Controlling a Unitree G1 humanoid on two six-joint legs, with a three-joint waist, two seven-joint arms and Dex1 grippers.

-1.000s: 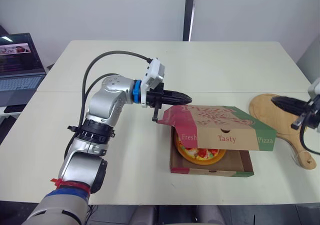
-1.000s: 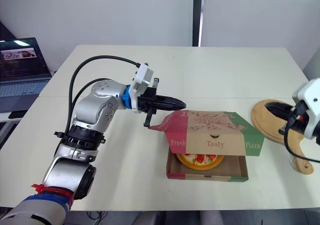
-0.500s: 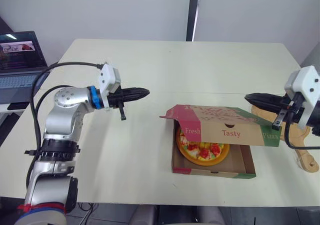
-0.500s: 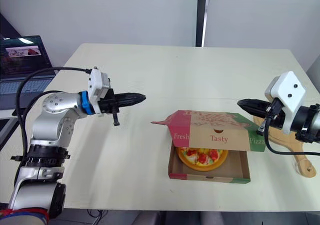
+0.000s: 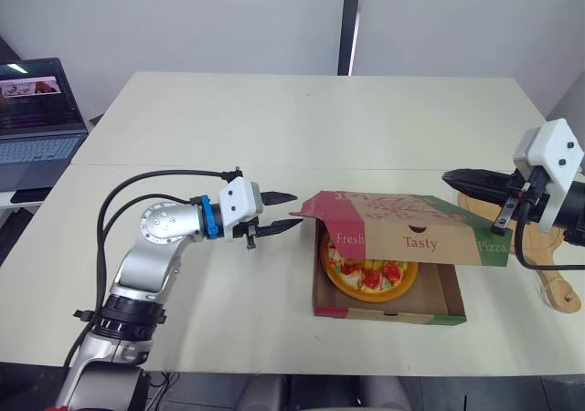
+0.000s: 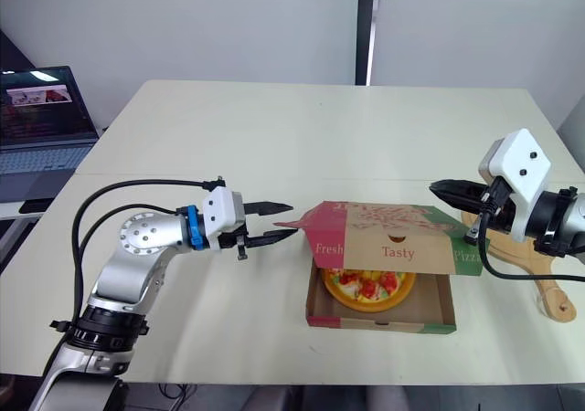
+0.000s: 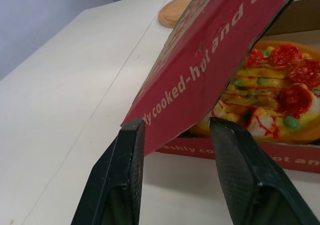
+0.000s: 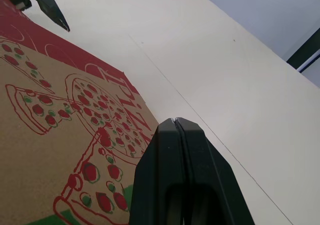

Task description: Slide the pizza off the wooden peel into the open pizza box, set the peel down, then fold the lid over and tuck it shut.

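Now the cream table, smooth and matt, carries everything the task needs. The pizza box sits near its front edge. It is thin printed cardboard, square and shallow, with red and green bands. Its lid hangs half down over the base like a slanted roof, not yet flat.

The peel lies on the table to the right of the box. It is pale wood with a round blade and a short handle pierced by a hole. The pizza rests inside the box under the lid, a glossy yellow disc with red and green toppings that looks moulded rather than baked.

The change is in the left gripper. Half a second ago it was pulled back, well apart from the box, its jaws together. It has since dropped low and come in with its black tapered fingers spread. The lid's red side flap has its lower corner between them, close against one finger.

The right gripper has barely moved. It hovers at the lid's far right corner with its jaws pressed together.

I judge the sliding and the setting down done, and the flap grasp about to begin.
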